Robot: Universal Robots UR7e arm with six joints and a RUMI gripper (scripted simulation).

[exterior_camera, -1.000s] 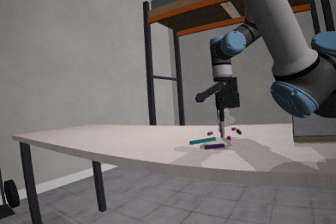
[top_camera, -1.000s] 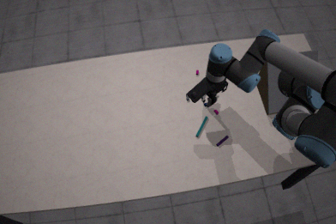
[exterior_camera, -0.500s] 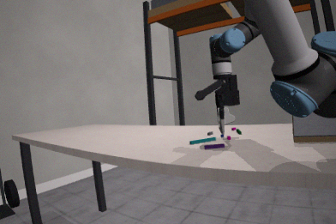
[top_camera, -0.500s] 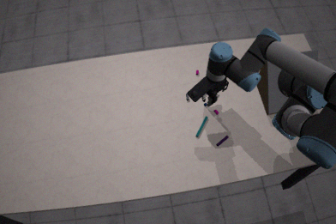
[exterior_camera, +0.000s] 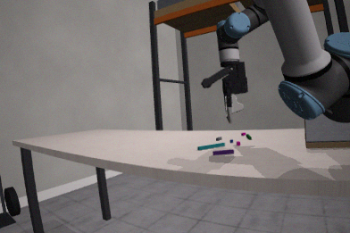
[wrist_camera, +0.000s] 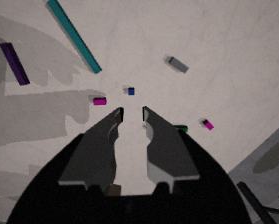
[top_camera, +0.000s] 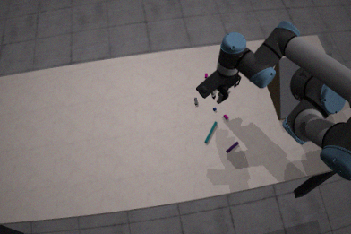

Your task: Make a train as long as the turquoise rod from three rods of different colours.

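Observation:
The turquoise rod [top_camera: 210,133] [exterior_camera: 211,146] [wrist_camera: 73,35] lies flat on the table, with a purple rod [top_camera: 232,147] [exterior_camera: 223,152] [wrist_camera: 14,63] lying apart beside it. A small blue rod [top_camera: 215,109] [exterior_camera: 231,140] [wrist_camera: 131,91] lies alone, with a magenta rod [top_camera: 226,117] [exterior_camera: 238,143] [wrist_camera: 100,101] close by. A grey rod [top_camera: 196,101] [exterior_camera: 219,138] [wrist_camera: 178,64] and a second magenta rod [top_camera: 206,75] [exterior_camera: 243,134] [wrist_camera: 208,124] lie farther off. A green rod [exterior_camera: 248,137] [wrist_camera: 180,128] is partly hidden behind a finger in the wrist view. My gripper [top_camera: 220,98] [exterior_camera: 229,115] [wrist_camera: 133,108] hangs well above the blue rod, fingers slightly apart and empty.
The rods lie on the right part of a pale table [top_camera: 89,127] [exterior_camera: 112,149]. The arm's base block [exterior_camera: 326,137] stands at the table's right end. A metal shelf rack [exterior_camera: 154,60] stands behind the table.

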